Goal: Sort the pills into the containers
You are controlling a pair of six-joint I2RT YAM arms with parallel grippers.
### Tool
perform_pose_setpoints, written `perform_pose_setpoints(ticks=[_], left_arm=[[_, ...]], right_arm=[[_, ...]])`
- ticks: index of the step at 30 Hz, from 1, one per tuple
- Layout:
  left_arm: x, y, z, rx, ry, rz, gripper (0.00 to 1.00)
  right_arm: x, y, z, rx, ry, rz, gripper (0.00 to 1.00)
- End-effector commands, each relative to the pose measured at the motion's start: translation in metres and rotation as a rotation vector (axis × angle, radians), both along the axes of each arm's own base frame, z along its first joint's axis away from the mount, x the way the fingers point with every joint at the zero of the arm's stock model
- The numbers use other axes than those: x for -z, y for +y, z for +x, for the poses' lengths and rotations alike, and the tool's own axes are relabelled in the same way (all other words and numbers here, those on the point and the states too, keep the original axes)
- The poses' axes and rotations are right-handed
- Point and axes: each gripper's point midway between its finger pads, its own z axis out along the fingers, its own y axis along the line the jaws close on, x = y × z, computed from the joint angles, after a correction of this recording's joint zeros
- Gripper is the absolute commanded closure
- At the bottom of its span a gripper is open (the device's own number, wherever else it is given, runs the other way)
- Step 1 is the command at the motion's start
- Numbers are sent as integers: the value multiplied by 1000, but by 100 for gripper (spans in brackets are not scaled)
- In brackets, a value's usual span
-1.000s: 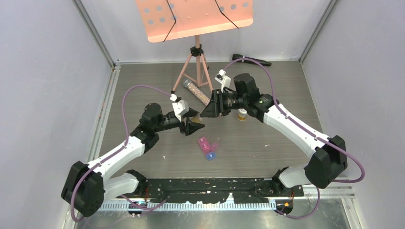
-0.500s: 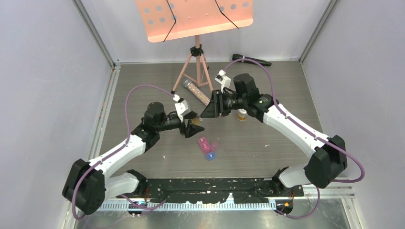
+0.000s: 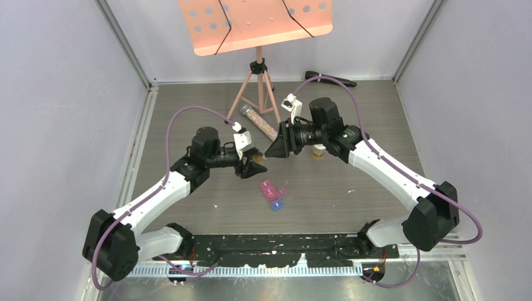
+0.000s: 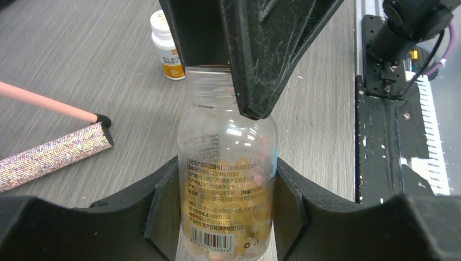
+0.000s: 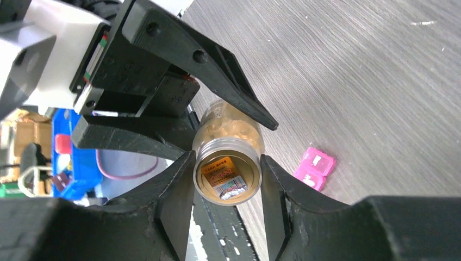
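Grey wood-grain surface [image 3: 351, 125] first: above its middle the left tool [image 3: 254, 162] clamps a clear bottle [image 4: 227, 157] of yellow pills [image 5: 231, 124], and the right tool [image 3: 270, 151] pinches its neck end. The pill box [image 3: 272, 193] lies at five o'clock from them, its contents too small to see. Sorting, I'd say, has hardly begun.

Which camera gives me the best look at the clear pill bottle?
Left wrist: the pill bottle stands large in the frame, label and pills visible. Right wrist shows only one end, head-on; top external shows it tiny, mostly hidden.
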Motion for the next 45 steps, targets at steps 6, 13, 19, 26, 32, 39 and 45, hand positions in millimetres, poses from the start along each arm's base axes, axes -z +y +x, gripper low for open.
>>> perform_pose_setpoints(ticks=[6, 13, 19, 26, 32, 39, 45], left_arm=[[-29, -2, -40, 273, 54, -18, 100], [-27, 3, -10, 111, -25, 7, 100], [-27, 15, 30, -109, -146, 20, 100], [-25, 19, 45, -207, -173, 21, 100], [-22, 18, 48, -239, -126, -4, 100], [-28, 14, 46, -229, -99, -30, 100], [-26, 12, 49, -236, -91, -29, 100]], right_arm=[[-24, -2, -23, -318, -416, 48, 94], [-31, -11, 0, -122, -435, 4, 21], [-39, -24, 15, 215, -144, 23, 7], [-45, -16, 29, 430, 61, 191, 12], [-46, 2, 50, 497, 124, 278, 13], [-49, 21, 53, 492, 147, 295, 26], [-48, 26, 54, 475, 154, 286, 39]])
